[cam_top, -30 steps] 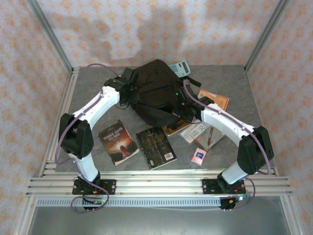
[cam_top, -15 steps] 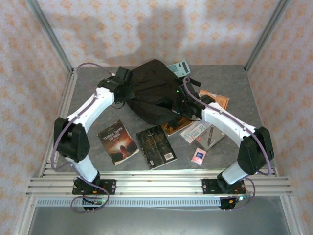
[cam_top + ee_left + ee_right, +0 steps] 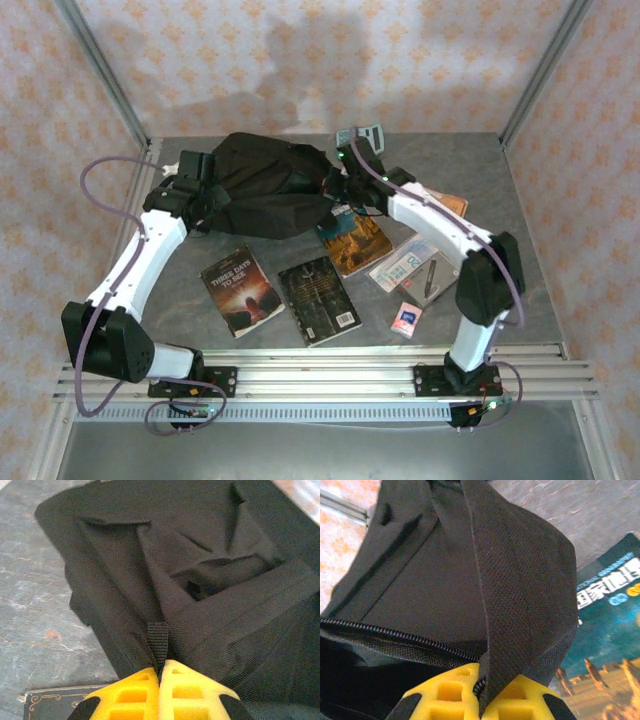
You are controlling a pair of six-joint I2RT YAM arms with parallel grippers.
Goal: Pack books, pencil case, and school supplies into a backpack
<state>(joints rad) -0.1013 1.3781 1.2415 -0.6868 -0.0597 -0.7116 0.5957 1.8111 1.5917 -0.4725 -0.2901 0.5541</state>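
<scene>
A soft black backpack lies slumped at the back of the grey, stone-mottled tabletop, stretched between two white arms. The left fingers, yellow pads moulded with hollow cells, are clenched on a narrow ribbed webbing loop at the bag's edge. The right fingers are pinched shut on a broad, coarse-woven strap beside a toothed zip. Three glossy paperbacks lie unpacked in front: a dark one with a reddish glow, a black-grey one and a blue-and-orange one just beside the bag. The bag appears to be held for shifting to the left. An even, gentle pull from both sides is advised, since limp fabric sags and thin webbing could slip from the pads. The zip is best kept uppermost.
</scene>
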